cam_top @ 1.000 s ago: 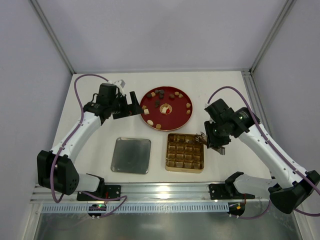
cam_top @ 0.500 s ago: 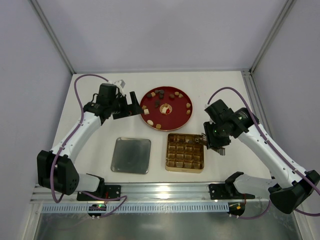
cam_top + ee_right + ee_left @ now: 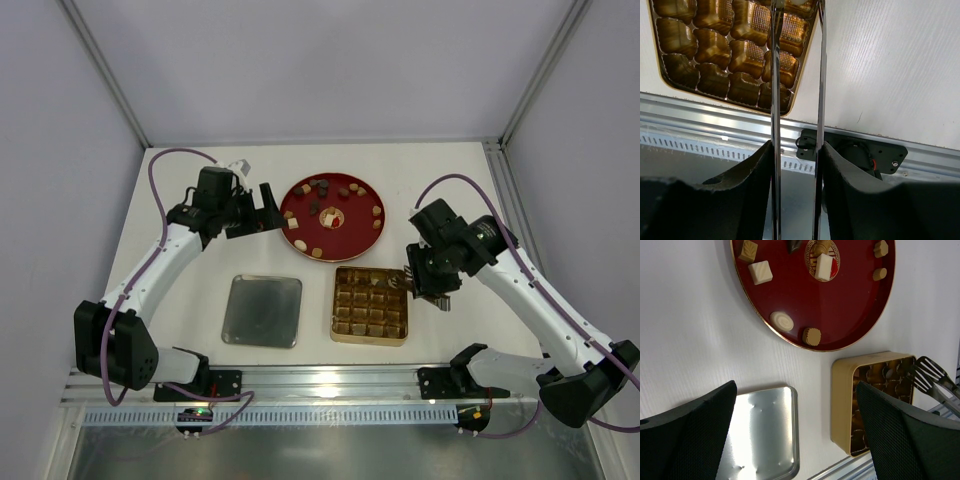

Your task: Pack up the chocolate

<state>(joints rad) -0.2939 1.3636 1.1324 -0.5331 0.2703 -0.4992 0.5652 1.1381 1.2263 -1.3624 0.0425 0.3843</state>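
**Chocolates on the red plate, tongs over the tin**

The chocolate [image 3: 331,218], many small tan, dark brown and cream pieces, lies scattered on a round red plate [image 3: 352,232] at the far middle of a white table [image 3: 200,180]. Just in front of the plate sits a square gridded tin [image 3: 369,341] with brown-gold cells. A flat silver tray [image 3: 262,311] lies to the tin's left, apart from it.

The right arm rises from its base at the near right, runs up and inward, then bends down at the wrist beside the tin's right edge. The right gripper [image 3: 430,288] grips a pair of metal tongs [image 3: 773,75], its fingers pressing the two thin arms. The tongs' tips reach over the tin's far right corner (whether they carry a piece cannot be told).

The left arm stretches up the left side and angles inward. The left gripper [image 3: 260,212] sits just beside the plate's left rim, jaws spread wide, holding nothing.
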